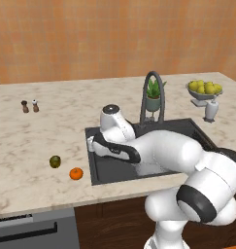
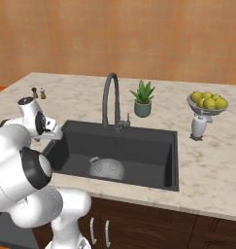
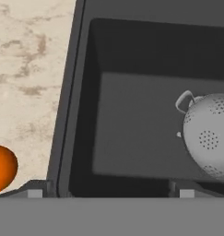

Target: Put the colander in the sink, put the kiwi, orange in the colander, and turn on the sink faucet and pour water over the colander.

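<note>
Silver-grey perforated colander (image 2: 106, 168), charcoal sink (image 2: 153, 141), bright orange (image 1: 76, 173), olive-green kiwi (image 1: 55, 162), beige marbled counter (image 1: 32, 141)

Matt charcoal sink (image 2: 170, 160), smooth-walled. Inside, silver-grey perforated metal colander (image 2: 107, 168), dully shining. Dark grey metal sink faucet (image 2: 109, 99), satin finish. Pale beige marble-look counter (image 1: 37, 146), veined and smooth. Glossy, smooth orange (image 1: 76, 173); dull olive kiwi (image 1: 55, 162). Warm mottled orange wall (image 1: 90, 39), matt. Dark brown wooden cabinet fronts (image 2: 153, 228) with slim metal handles.
</note>
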Tool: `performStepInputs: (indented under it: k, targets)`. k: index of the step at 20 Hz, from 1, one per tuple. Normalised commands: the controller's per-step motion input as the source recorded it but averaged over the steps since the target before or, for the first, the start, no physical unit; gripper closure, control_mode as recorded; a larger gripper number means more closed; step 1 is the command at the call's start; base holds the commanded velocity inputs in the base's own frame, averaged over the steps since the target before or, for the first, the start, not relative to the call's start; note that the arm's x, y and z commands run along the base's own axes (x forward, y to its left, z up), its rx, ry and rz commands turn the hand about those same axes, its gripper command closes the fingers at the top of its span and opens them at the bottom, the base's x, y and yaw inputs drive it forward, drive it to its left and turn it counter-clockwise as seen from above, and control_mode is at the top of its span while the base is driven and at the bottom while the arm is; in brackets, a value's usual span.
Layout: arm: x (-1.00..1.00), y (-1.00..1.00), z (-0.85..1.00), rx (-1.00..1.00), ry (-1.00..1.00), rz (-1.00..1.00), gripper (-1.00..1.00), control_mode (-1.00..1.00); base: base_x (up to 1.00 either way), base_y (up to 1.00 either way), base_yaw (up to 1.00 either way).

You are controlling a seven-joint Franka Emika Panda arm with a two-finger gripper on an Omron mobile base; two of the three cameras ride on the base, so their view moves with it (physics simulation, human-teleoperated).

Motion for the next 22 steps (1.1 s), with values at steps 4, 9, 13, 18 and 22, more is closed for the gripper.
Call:
performStepInputs:
  k: [4,9,13,18,22]
  targets:
    - [-0.03,0.87,-0.20,0.02,0.12,0.12,-1.00,-1.00,0.00,0.00,0.00]
    - [0.00,0.79,-0.30,0.01,0.12,0.12,-1.00,-1.00,0.00,0.00,0.00]
    - [0.00,0.76,-0.39,0.00,0.12,0.11,-1.00,-1.00,0.00,0.00,0.00]
    - [0.00,0.59,-0.42,0.00,0.09,0.09,-1.00,-1.00,0.00,0.00,0.00]
    - [0.07,0.20,-0.51,-0.01,0.05,0.01,-1.00,-1.00,0.00,0.00,0.00]
